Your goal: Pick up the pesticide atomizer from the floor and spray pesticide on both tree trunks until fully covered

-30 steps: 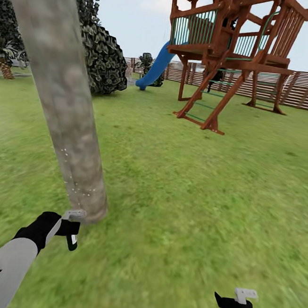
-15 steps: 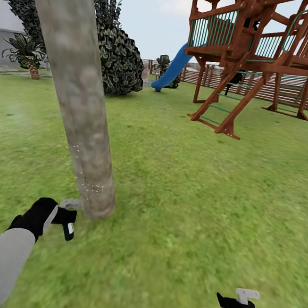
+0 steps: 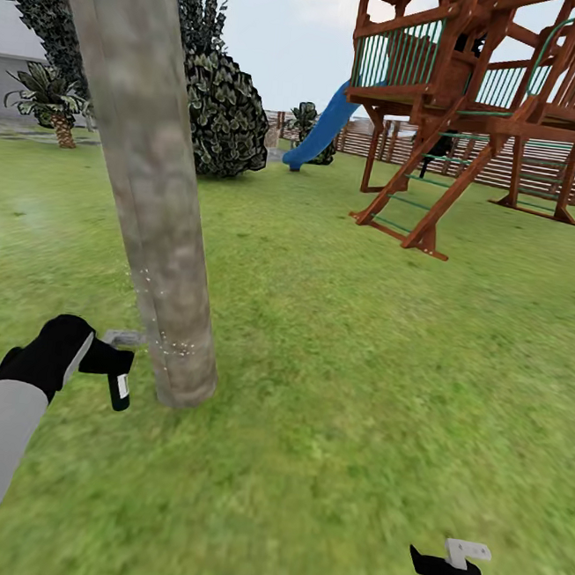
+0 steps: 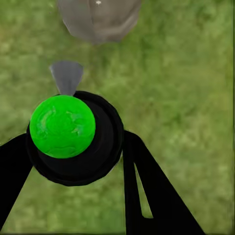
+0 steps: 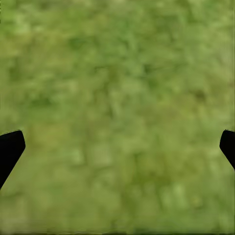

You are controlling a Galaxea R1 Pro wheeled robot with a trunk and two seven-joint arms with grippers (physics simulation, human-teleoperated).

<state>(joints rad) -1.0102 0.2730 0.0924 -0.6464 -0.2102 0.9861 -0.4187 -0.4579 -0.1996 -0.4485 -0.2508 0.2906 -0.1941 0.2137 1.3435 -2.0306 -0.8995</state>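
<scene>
Your left end effector (image 3: 107,359) sat at the lower left of the head frame, clamped on the pesticide atomizer (image 3: 117,374). The bottle hung black body downward, white label facing the camera, its grey trigger head (image 3: 123,337) pointed at the tree trunk (image 3: 148,184) and just beside the trunk's lower part. Tiny white specks dotted the bark near the nozzle. The trunk leaned up through the left half of the frame, its flared base planted in the lawn (image 3: 360,357).

In the left wrist frame the atomizer (image 4: 73,137) showed its round black end with the green spot (image 4: 62,126), held between the black fingers (image 4: 147,191); the grey nozzle (image 4: 66,77) pointed toward the trunk base (image 4: 98,19) at the top edge.

Your right end effector (image 3: 458,562) sat at the lower right of the head frame over bare grass. In the right wrist frame its fingertips (image 5: 10,149) stood wide apart at the two side edges, holding nothing.

Background, upper frame: wooden play tower (image 3: 466,103), blue slide (image 3: 322,127), dark bush (image 3: 221,117), slatted fence (image 3: 548,169).
</scene>
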